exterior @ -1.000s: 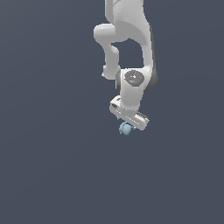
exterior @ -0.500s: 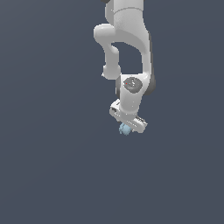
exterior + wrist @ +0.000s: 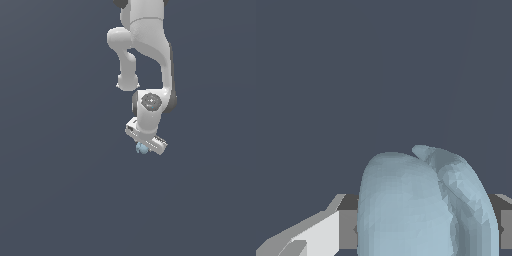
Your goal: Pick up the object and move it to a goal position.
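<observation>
Apparently roundish object (image 3: 142,148) between pincer (image 3: 143,147) fingers, axis unclear.

Simulated void, no real room: flat slate-grey backdrop all around the white Panda arm (image 3: 150,60).

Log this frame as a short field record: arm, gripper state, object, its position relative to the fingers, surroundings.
arm: white Franka Panda arm, reaching down from the top of the exterior view
gripper: white gripper, shut on the object
object: small pale-blue, rounded lumpy object, also filling the wrist view
object position: between the fingers, just under the hand
surroundings: plain dark grey-blue background; no goal marker visible
contact with a surface: cannot tell
</observation>
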Robot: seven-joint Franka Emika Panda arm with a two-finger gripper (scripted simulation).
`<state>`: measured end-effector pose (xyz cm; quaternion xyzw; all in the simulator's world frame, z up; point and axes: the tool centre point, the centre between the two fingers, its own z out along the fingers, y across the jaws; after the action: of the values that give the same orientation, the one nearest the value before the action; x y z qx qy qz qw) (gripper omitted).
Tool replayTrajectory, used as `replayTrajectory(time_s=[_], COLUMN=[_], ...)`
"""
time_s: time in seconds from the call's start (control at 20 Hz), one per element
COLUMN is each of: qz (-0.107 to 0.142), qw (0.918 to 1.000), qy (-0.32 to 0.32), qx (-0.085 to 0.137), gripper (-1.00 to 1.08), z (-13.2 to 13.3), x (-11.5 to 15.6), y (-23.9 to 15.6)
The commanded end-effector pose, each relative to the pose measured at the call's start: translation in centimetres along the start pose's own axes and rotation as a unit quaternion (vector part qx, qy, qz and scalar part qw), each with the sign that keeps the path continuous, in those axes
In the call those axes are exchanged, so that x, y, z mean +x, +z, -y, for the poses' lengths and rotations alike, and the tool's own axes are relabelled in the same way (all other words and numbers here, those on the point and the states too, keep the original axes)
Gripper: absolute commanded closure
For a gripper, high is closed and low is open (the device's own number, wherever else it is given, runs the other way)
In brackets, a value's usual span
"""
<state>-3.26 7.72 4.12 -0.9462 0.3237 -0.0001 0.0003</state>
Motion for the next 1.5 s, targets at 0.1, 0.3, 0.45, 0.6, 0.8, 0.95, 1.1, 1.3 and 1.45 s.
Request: replayTrajectory(time_s=[0.1,0.3,0.45,0.6,0.8,0.95,1.1,1.3,1.45], qz=[0.000,0.000,0.000,0.000,0.000,0.000,0.000,0.001,0.001], qw=[1.0000,1.0000,1.0000,1.0000,1.0000,1.0000,1.0000,1.0000,1.0000], qy=[0.000,0.000,0.000,0.000,0.000,0.000,0.000,0.000,0.000], qx=[0.000,0.000,0.000,0.000,0.000,0.000,0.000,0.001,0.001], gripper=[1.08,1.08,1.08,1.08,1.08,1.08,1.08,1.08,1.08], z=[0.0,0.0,0.0,-0.3,-1.2,-2.1,-3.3,-5.3,-7.1], x=[0.0,0.0,0.0,0.1,0.2,0.3,0.5,0.8,1.1], y=[0.1,0.1,-0.1,-0.5,-1.7,-3.0,-4.7,-7.7,-10.3])
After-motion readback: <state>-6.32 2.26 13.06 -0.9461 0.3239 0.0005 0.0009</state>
